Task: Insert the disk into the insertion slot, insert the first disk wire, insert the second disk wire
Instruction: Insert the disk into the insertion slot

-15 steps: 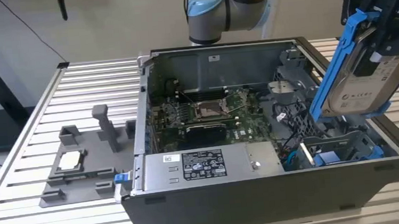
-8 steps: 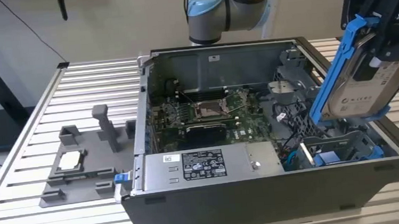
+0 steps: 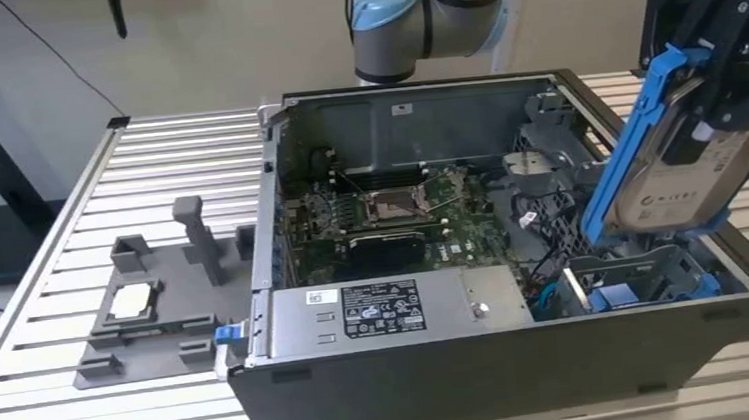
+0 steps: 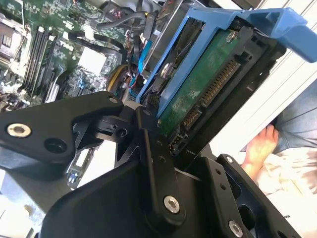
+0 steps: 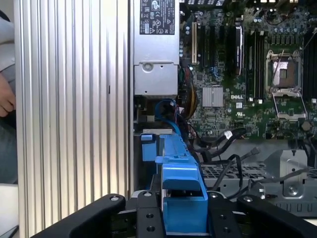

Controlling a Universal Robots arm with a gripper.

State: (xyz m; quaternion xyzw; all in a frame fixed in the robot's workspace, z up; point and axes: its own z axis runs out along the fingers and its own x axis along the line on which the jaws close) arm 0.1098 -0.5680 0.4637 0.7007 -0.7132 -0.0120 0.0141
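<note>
My gripper (image 3: 722, 67) is shut on the upper end of the disk (image 3: 677, 176), a silver-grey drive with a white label in a bright blue carrier. The disk hangs steeply tilted over the front corner of the open computer case at the exterior view's right. Its lower end is at the rim of the insertion slot (image 3: 636, 275), a dark grey bay with blue tabs. The second wrist view shows the disk's green board (image 4: 208, 84) between my black fingers (image 4: 153, 148). In the first wrist view the carrier (image 5: 181, 198) points down at the slot (image 5: 148, 146). Loose black cables (image 5: 225, 141) lie beside the bay.
The case (image 3: 495, 381) stands on a slatted metal table (image 3: 170, 156). Inside are a silver box with a white sticker (image 3: 383, 315) and the motherboard (image 3: 394, 208). A grey fixture (image 3: 155, 308) lies on the table at the exterior view's left. A person's hand (image 4: 260, 146) is close by.
</note>
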